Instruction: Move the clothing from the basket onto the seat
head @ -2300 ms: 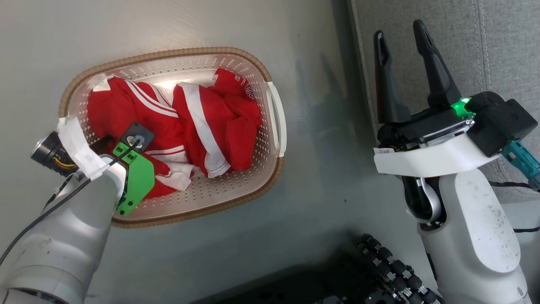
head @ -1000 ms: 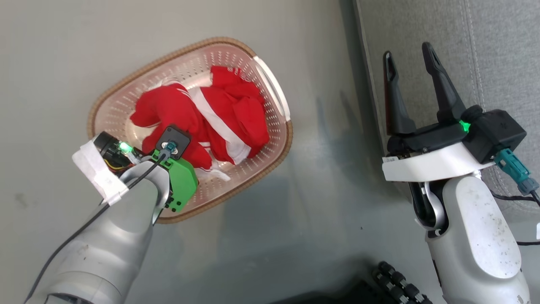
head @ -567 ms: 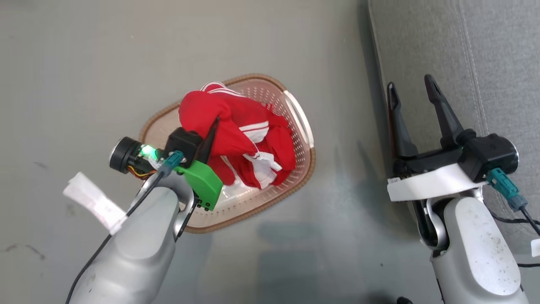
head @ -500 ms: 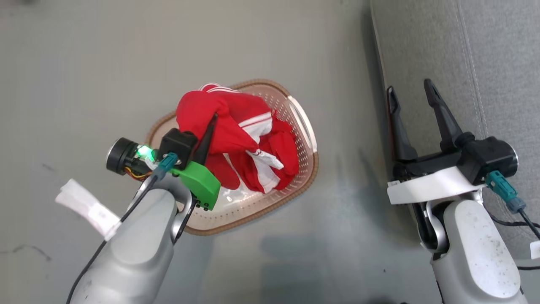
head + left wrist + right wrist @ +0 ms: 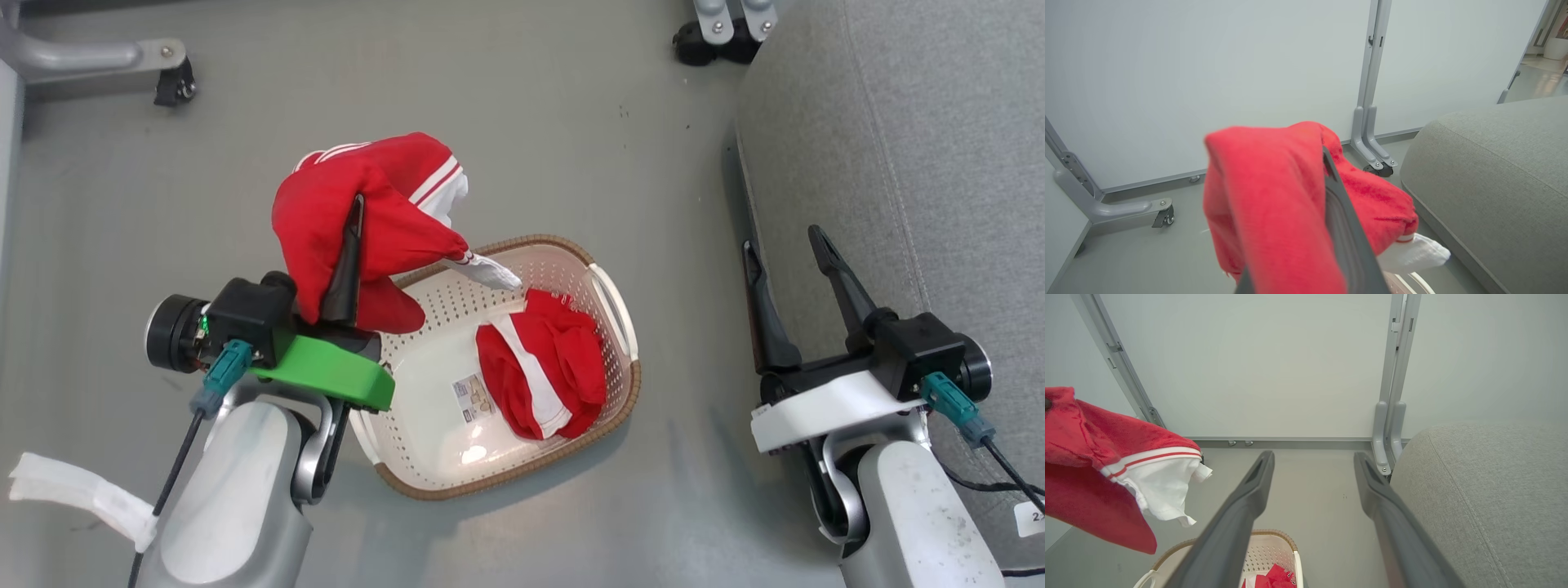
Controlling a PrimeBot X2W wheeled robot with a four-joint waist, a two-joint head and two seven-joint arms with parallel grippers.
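Note:
My left gripper (image 5: 353, 214) is shut on a red garment (image 5: 367, 220) with white stripes, held up in the air over the basket's left end. The cloth drapes over the fingers (image 5: 1343, 220) in the left wrist view, and hangs as a red garment (image 5: 1106, 469) at the left of the right wrist view. A second red garment (image 5: 543, 371) lies crumpled in the cream basket (image 5: 433, 433), toward its right side. The grey seat (image 5: 922, 147) fills the right. My right gripper (image 5: 784, 245) stands open beside the seat's edge, with nothing between its fingers (image 5: 1249, 498).
The basket sits on a grey floor. Castor feet (image 5: 175, 82) of white partition panels (image 5: 1208, 81) stand at the back left and back middle (image 5: 718, 37). A label (image 5: 473, 398) lies on the basket's bottom.
My left gripper has risen out of the basket with one red garment, which now hangs free of the other. The head camera has lifted and shifted. The right gripper stays open.

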